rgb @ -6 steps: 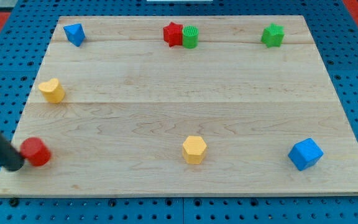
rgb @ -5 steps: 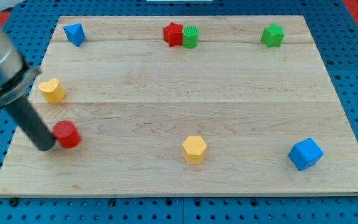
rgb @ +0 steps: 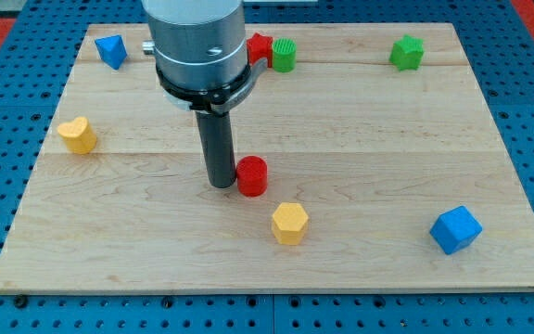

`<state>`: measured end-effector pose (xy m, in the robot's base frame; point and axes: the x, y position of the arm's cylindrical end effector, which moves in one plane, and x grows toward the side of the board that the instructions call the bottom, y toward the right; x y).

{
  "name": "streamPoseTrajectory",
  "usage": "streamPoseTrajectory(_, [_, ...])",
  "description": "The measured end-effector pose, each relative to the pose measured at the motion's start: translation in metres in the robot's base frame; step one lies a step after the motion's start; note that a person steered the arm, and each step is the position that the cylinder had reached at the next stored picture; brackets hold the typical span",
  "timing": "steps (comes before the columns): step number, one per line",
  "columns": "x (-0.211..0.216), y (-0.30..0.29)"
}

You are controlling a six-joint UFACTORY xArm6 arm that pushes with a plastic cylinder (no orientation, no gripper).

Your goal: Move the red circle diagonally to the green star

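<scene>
Bright, even overhead light with no glare on the wooden board (rgb: 360, 139), only short soft shadows under blocks like the blue cube (rgb: 455, 229) and yellow hexagon (rgb: 289, 223), everything in sharp focus, slight perspective keystone narrowing the board toward the view's top.

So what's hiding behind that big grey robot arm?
The red star peeks out beside the arm, partly covered, next to the green cylinder. Whatever else sits behind it can't be seen.
</scene>
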<state>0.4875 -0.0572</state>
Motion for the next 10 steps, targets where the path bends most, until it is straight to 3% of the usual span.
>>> streamPoseTrajectory(1, [0.018, -0.016])
streamPoseTrajectory(2, [0.020, 0.019])
streamPoseTrajectory(4, [-0.059, 0.158])
streamPoseTrajectory(5, [-0.074, 0.177])
streamPoseTrajectory(6, [-0.073, 0.171])
streamPoseTrajectory(8, [-0.040, 0.093])
streamPoseTrajectory(10, [-0.046, 0.038])
